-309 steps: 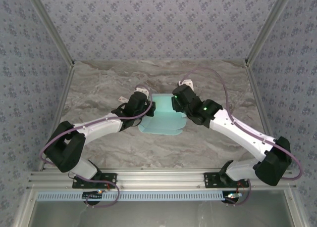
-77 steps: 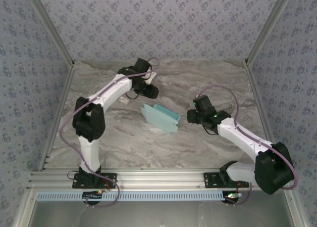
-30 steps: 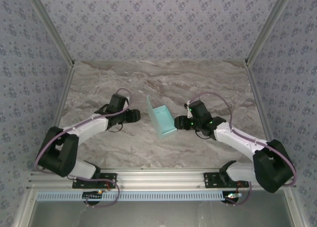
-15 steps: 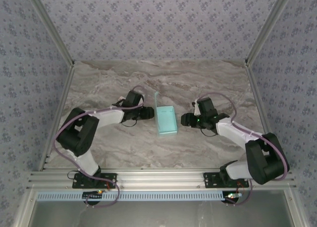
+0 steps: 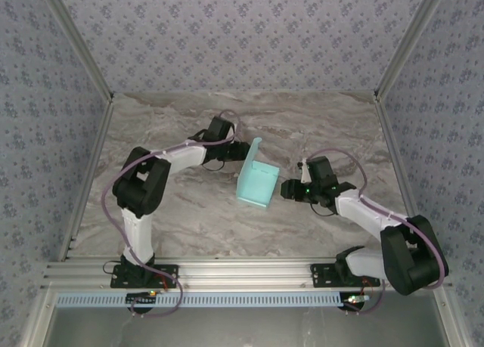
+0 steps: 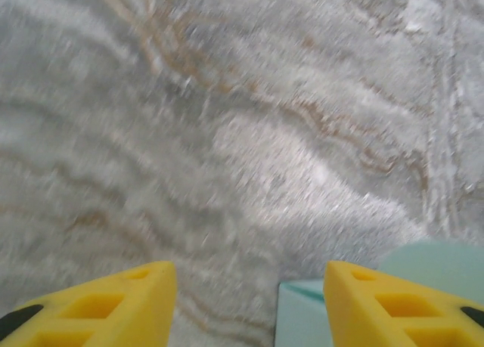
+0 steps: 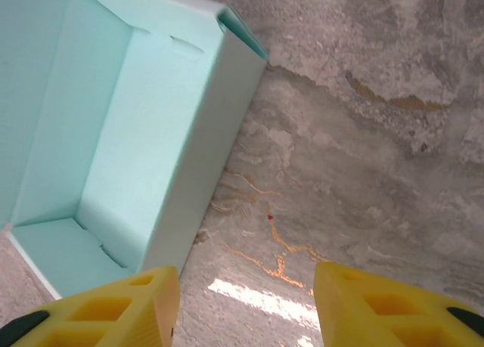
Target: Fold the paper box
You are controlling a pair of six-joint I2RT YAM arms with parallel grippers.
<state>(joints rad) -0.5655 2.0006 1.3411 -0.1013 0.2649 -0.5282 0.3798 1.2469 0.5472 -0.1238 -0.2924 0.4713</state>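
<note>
The paper box is a light blue open box on the marble table, turned at an angle, with its lid flap standing up on the far left side. My left gripper is open at that flap. In the left wrist view, a corner of the box lies between the yellow fingers, close to the right one. My right gripper is open just right of the box. In the right wrist view, its gap holds only table, and the box's side wall runs beside the left finger.
The marble table is bare left of the box and behind it. Patterned walls close in three sides, and a metal rail runs along the near edge by the arm bases.
The box has turned clockwise, its lid flap now standing up on the left. My left gripper has come down to the flap. The right gripper has dropped slightly nearer; its jaws have narrowed a little, and the left jaws have opened.
</note>
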